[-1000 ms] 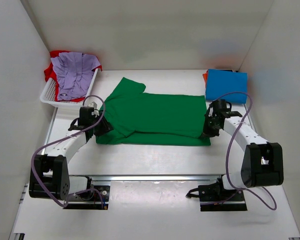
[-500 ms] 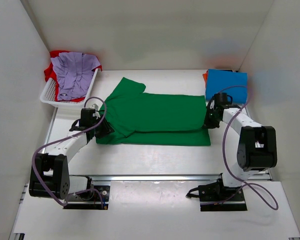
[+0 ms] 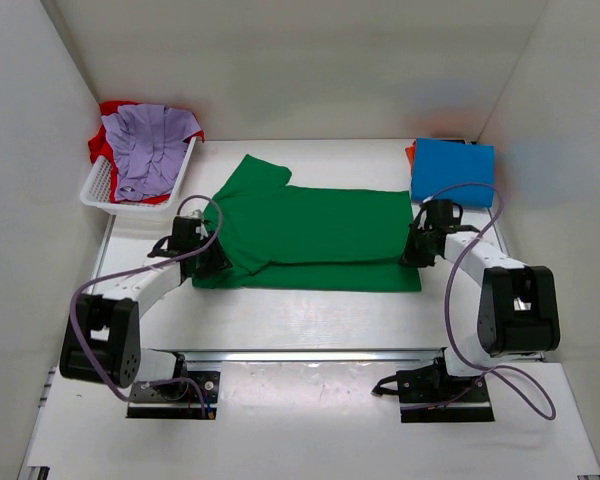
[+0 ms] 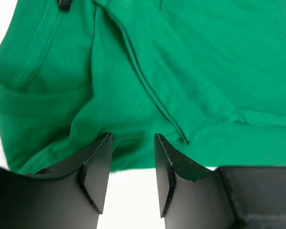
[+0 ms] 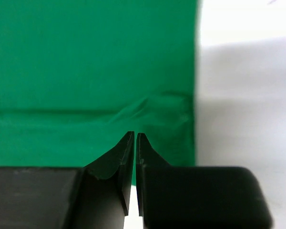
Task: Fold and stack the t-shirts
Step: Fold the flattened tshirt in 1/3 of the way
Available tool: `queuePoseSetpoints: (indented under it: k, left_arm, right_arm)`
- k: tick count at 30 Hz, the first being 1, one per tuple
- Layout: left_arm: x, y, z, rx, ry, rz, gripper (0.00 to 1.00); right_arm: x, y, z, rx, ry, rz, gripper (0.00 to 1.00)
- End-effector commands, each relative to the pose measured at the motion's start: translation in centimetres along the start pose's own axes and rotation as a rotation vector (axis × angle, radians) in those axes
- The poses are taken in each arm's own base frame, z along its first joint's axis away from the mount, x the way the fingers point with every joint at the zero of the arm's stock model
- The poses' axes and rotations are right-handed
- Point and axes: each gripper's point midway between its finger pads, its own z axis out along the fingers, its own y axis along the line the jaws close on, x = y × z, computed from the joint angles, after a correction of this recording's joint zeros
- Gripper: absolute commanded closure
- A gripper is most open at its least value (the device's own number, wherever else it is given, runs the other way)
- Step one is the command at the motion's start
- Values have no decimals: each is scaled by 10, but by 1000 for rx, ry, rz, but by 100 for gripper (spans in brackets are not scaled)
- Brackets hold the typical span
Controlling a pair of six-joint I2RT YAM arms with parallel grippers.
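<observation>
The bright green t-shirt (image 3: pixel 310 225) lies flat mid-table, its near long side folded over. My left gripper (image 3: pixel 212 262) is at its near-left corner by the collar. In the left wrist view the gripper (image 4: pixel 132 143) is open, its tips over the shirt's (image 4: pixel 181 71) edge with nothing between them. My right gripper (image 3: pixel 412 256) is at the near-right hem corner. In the right wrist view it (image 5: pixel 135 134) is shut over the rumpled green cloth (image 5: pixel 86 62), with no cloth seen between the pads. The folded blue t-shirt (image 3: pixel 452 170) lies at the back right. The lavender t-shirt (image 3: pixel 145 145) lies on the red-orange one (image 3: pixel 102 110).
The white lattice basket (image 3: pixel 100 185) stands at the back left and holds the lavender and red-orange shirts. An orange edge (image 3: pixel 411 153) peeks from under the blue shirt. White walls close in the left, back and right sides.
My left gripper has come down a little at the shirt's near-left corner. My right gripper went up toward the hem's far end, then came back down a little. The shirt has hardly moved.
</observation>
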Motion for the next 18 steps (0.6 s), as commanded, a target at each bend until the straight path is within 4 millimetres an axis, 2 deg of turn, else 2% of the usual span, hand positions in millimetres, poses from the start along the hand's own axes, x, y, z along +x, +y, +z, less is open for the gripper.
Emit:
queuePoseSetpoints:
  k: [1,4,6,7,9,13,17,18]
  left_arm:
    - [-22,-4,9,-71,-55,54,49]
    - [-19,-5,21,-101,-9,48,50]
    - [-11,1,29,-145,34,64,52]
    - [-7,5,29,-169,50,68,53]
    - [15,16,31,-213,130,81,55]
    - [53,27,20,-232,235,88,61]
    - [77,34,1,-228,259,102,64]
    - [75,33,-5,-215,242,92,64]
  right_arm:
    - [7,15,8,-45,-7,2,96]
    - [18,13,19,-44,40,3,96]
    - [31,9,22,-28,98,8,96]
    - [31,8,24,-25,99,5,97]
    - [45,2,24,0,157,4,99]
    - [74,-3,18,11,275,-6,100]
    - [99,-5,4,25,358,17,100]
    - [102,-5,1,26,365,17,100]
